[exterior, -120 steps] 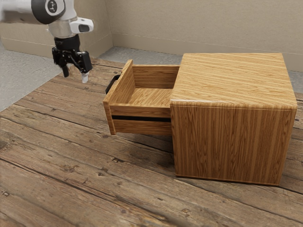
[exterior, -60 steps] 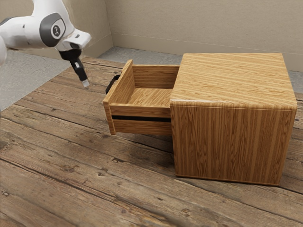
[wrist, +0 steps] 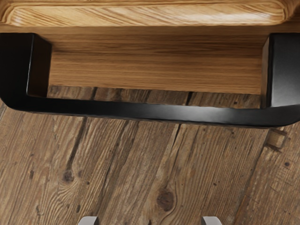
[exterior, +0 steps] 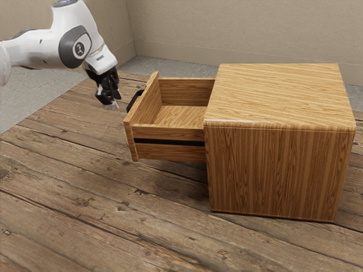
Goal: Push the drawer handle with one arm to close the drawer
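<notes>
My gripper (exterior: 112,105) hangs just to the exterior view's left of the drawer's black handle (exterior: 134,101), with a small gap between them. In the wrist view the two light fingertips of the gripper (wrist: 150,221) stand wide apart, open, with bare wood between them. The handle (wrist: 161,113) spans that view as a long black bar. The wooden drawer (exterior: 146,106) is pulled out of its cabinet (exterior: 278,170), and its inside looks bare. The drawer front (wrist: 154,70) lies behind the handle.
The cabinet stands on a plank surface (exterior: 96,209) that runs under the drawer and my hand. A beige wall (exterior: 238,28) rises behind, with grey floor (exterior: 22,102) beyond the planks.
My hand has turned and moved toward the exterior view's right, ending lower and closer to the handle. The drawer and cabinet have stayed put.
</notes>
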